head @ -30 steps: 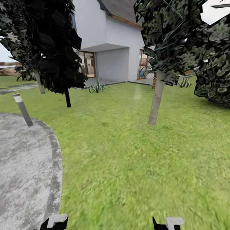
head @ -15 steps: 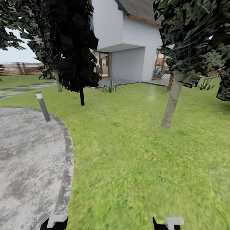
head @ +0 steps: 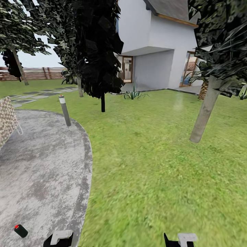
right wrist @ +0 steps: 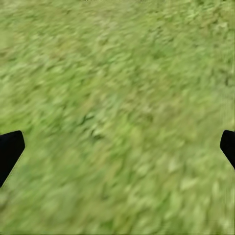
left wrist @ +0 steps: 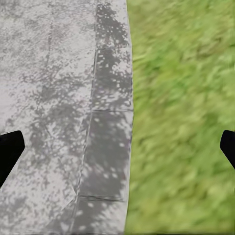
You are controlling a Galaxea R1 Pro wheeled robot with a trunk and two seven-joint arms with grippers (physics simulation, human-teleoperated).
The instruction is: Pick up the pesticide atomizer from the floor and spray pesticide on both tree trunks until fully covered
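While both pincers hang low with fingers spread apart, left pincer [left wrist: 117,147] is over the paving [head: 37,164] edge and right pincer [right wrist: 117,147] over lawn [head: 154,164]. Atomizer [head: 20,231], small, dark, red-tipped, lies on paving near the left arm. Pale trunk [head: 205,113] stands ahead right.

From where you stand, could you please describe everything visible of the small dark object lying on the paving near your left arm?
The small dark object is a short black cylinder with a red tip, lying on its side on the grey paving. It is tilted, red end pointing up-left in the head view. Nothing touches it; the left gripper sits apart, to its right.
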